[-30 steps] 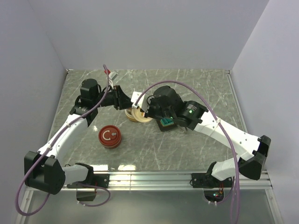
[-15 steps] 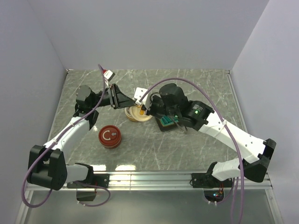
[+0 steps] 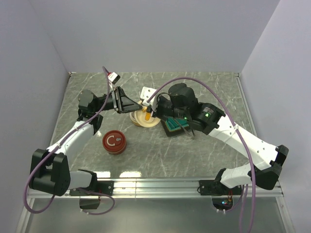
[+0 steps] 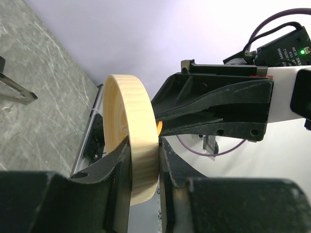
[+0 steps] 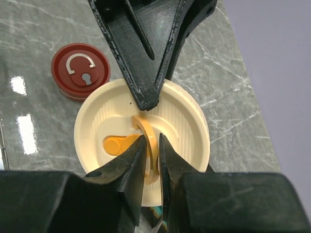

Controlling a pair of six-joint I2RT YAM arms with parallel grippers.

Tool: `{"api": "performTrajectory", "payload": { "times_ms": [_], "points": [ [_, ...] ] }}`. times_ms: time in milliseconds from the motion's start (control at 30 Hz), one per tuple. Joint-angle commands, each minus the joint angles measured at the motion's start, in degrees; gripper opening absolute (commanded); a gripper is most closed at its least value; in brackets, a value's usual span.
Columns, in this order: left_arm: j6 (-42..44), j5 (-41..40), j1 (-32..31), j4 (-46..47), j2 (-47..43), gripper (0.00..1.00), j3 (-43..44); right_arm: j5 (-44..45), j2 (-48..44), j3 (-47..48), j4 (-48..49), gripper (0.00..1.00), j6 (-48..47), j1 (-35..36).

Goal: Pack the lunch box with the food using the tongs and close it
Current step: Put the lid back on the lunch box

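The lunch box (image 3: 145, 118) is a round cream tub with its lid off, held up in the air between my grippers. My left gripper (image 3: 135, 108) is shut on the lid's ribbed rim (image 4: 131, 141), one finger on each side. An orange ring handle (image 5: 146, 127) stands up from the lid (image 5: 184, 121). My right gripper (image 5: 151, 143) straddles this ring from above, its jaws slightly parted with a thin gap on one side. The tongs (image 3: 187, 130) lie as a thin dark strip beside the teal tray (image 3: 172, 127), mostly under my right arm. The food is hidden.
A round red container (image 3: 114, 141) with a white padlock mark stands near the front left, also in the right wrist view (image 5: 81, 71). Grey walls close in the back and both sides. A metal rail (image 3: 160, 183) runs along the near edge.
My right gripper's jaws have parted a little around the orange ring. The right arm has shifted slightly back and right. The left arm has settled with its grip on the rim unchanged.
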Motion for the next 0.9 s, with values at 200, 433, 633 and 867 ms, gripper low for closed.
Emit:
{"api": "performTrajectory", "payload": {
  "times_ms": [200,433,633,867],
  "points": [
    [-7.95,2.7,0.64,12.03,0.97,0.0,0.52,-4.26,-0.81,1.63,0.4,0.19,-0.26,-0.63],
    [-10.86,2.35,0.82,15.11,1.67,0.0,0.34,-4.0,-1.51,0.22,1.28,0.24,0.27,-0.54],
    [-11.47,1.99,0.91,15.64,1.76,0.0,0.7,-2.68,-1.52,-0.39,3.03,0.27,1.06,-0.45],
    [-13.67,1.73,1.26,18.19,1.67,0.0,-0.1,-3.46,-1.17,-0.75,3.74,0.28,0.89,-0.89]
  ]
}}
